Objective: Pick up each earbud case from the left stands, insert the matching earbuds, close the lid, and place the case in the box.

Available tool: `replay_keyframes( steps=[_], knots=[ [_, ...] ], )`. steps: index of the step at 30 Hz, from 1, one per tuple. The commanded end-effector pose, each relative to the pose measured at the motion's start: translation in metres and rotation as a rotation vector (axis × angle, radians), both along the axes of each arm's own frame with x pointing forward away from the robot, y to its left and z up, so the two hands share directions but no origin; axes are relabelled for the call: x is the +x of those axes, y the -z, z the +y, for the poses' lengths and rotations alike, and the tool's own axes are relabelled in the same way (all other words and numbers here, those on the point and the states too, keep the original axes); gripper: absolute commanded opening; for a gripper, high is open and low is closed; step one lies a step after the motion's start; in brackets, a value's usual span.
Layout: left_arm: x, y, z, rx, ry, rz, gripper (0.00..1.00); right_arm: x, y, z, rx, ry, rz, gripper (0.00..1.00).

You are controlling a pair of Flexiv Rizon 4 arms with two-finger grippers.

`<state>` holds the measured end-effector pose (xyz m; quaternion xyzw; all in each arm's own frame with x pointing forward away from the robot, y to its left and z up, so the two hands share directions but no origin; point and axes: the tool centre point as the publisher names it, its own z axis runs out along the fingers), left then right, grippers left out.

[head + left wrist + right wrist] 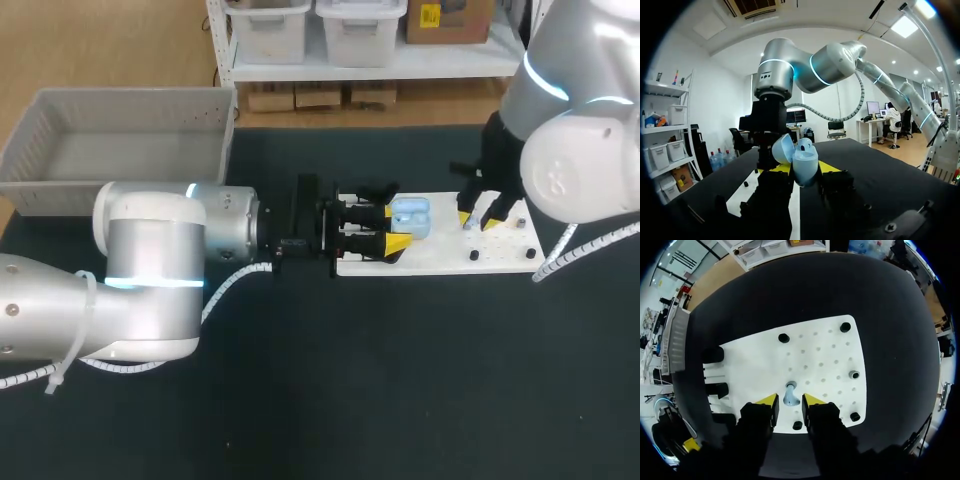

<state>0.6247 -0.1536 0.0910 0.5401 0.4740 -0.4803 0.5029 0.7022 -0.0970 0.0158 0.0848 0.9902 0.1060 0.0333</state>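
Note:
A light blue earbud case [411,217] with its lid up sits between the yellow tips of my left gripper [392,228], which is shut on it over the left end of the white board [440,255]. In the left wrist view the open case [804,161] stands upright in that gripper [801,171]. My right gripper [478,221] hangs over the board's right part. In the right wrist view a small light blue earbud [790,394] stands on the board [815,355] between the fingers of the right gripper [790,401], with thin gaps on both sides.
A grey basket [120,140] stands at the back left of the black table. Black pegs [784,338] and a small ring holder [854,374] dot the board. Dark stands [713,355] line the board's left edge.

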Motion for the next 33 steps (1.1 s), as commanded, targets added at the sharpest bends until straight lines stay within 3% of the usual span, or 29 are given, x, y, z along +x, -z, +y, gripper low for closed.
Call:
replay_keyframes(
  steps=[1,26,28,31,33],
  knots=[
    [-0.0015,0.0009,-0.0002,-0.003,-0.007,-0.003,0.00,0.0006,0.0002,0.0002,0.000,-0.001,0.003,0.29],
    [-0.0015,0.0009,-0.0002,-0.003,-0.007,-0.003,0.00,0.0027,0.0035,-0.0001,-0.001,-0.001,0.015,0.21],
    [-0.0015,0.0009,-0.0002,-0.003,-0.007,-0.003,0.00,0.0027,0.0041,0.0003,-0.003,-0.001,0.016,0.17],
    [-0.0015,0.0009,-0.0002,-0.003,-0.007,-0.003,0.00,0.0027,0.0047,0.0003,-0.005,0.000,0.016,0.00],
    [-0.0015,0.0009,-0.0002,-0.003,-0.007,-0.003,0.00,0.0026,0.0049,0.0001,-0.005,0.001,0.017,0.00]
  ],
)
